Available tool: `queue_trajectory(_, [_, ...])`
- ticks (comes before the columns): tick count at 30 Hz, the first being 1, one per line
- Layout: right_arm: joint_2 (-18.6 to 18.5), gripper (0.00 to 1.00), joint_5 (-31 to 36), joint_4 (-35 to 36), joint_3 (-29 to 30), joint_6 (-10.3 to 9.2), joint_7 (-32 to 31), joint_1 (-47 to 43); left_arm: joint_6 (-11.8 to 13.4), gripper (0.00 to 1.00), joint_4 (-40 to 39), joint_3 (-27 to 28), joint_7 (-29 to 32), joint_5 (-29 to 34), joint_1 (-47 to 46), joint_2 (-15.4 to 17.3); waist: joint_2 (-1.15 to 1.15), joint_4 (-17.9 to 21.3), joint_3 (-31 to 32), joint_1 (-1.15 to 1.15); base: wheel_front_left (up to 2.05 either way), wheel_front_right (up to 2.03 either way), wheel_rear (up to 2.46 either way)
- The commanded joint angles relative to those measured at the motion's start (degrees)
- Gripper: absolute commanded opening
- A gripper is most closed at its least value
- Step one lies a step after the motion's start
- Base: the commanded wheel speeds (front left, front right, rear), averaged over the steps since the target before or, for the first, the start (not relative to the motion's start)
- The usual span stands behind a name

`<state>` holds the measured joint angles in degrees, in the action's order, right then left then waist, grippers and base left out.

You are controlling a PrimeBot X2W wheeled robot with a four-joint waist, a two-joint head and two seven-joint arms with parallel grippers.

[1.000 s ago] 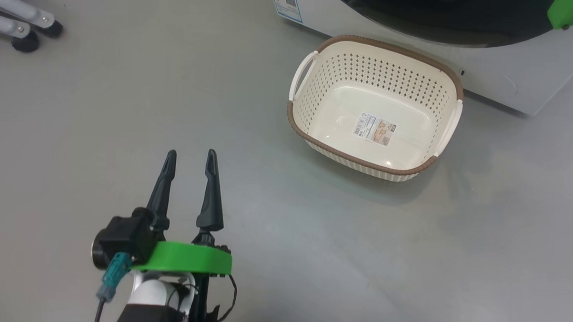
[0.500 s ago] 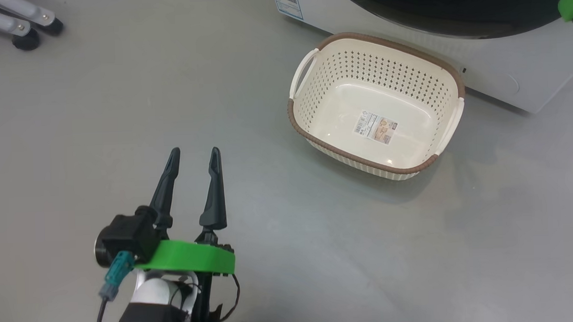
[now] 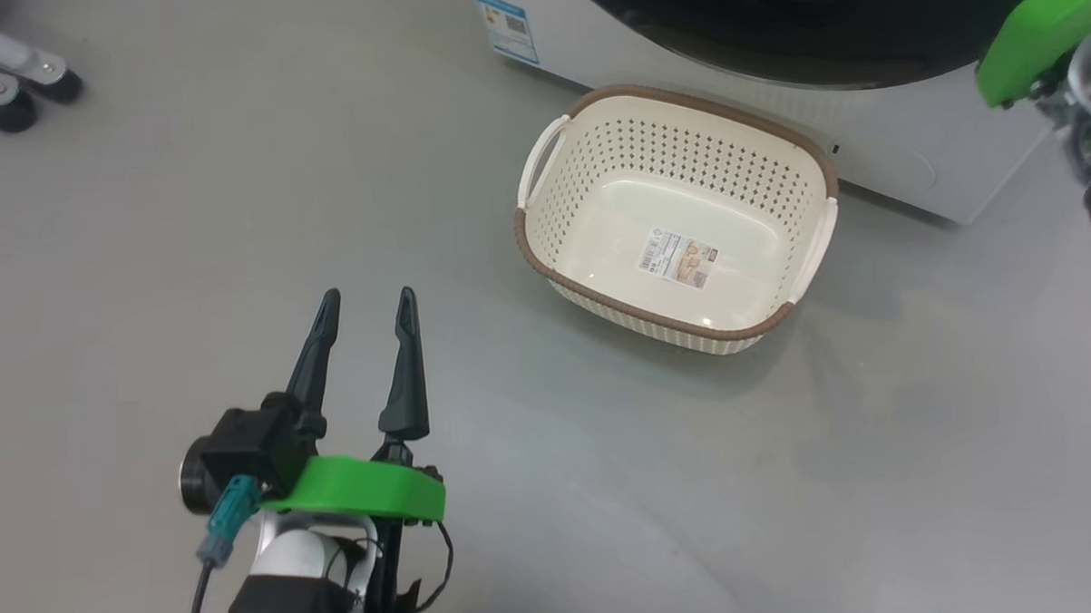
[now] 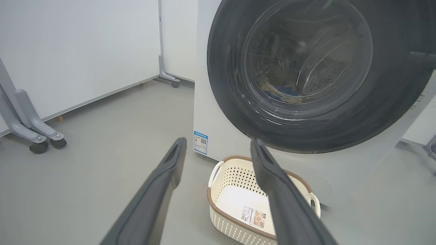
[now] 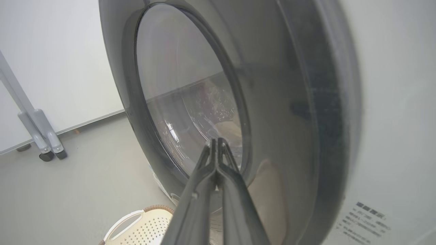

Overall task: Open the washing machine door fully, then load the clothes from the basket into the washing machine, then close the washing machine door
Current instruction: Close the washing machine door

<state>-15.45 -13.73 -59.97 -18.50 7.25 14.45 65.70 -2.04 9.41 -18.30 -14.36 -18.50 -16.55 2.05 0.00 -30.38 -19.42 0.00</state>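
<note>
The cream basket (image 3: 544, 252) with a brown rim stands on the floor against the white washing machine (image 3: 876, 150). Inside it I see just its bottom label. The washing machine door (image 4: 231, 112), a black rim around clear glass, lies against the machine's front. Pale and blue clothes (image 4: 281, 92) show dimly through the glass, in the drum. My left gripper (image 3: 366, 299) hangs open over bare floor, left of the basket, holding nothing. My right gripper (image 5: 216, 141) is shut and empty, its tips close in front of the door glass (image 5: 184, 102); I cannot tell whether they touch it.
Grey wheeled stand legs (image 3: 11, 80) are at the far left of the floor, before a white panel wall (image 4: 78, 51). The blue-edged sticker (image 3: 507, 27) marks the machine's lower left corner. Open grey floor (image 3: 606, 486) lies around my left arm.
The whole head picture has shifted left and slightly down, so the camera has moved. More of my right arm's green part shows at the top right. The left gripper stays open.
</note>
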Motion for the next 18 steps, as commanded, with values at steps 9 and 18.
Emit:
queue_trajectory(9, [2.4,0.0,-2.0,14.2,-0.3,0.24,0.5,-11.5,-0.8,1.0,0.0,3.7,-0.6,2.8,-1.6,0.8,0.0,5.6,3.7,0.0,0.0,0.0,0.0])
queue_trajectory(18, [4.3,1.0,-1.6,24.1,2.5,0.24,0.5,-23.6,-1.8,1.0,1.9,4.9,-0.6,4.3,-1.0,0.8,0.0,10.0,6.4,0.0,0.0,0.0,0.0])
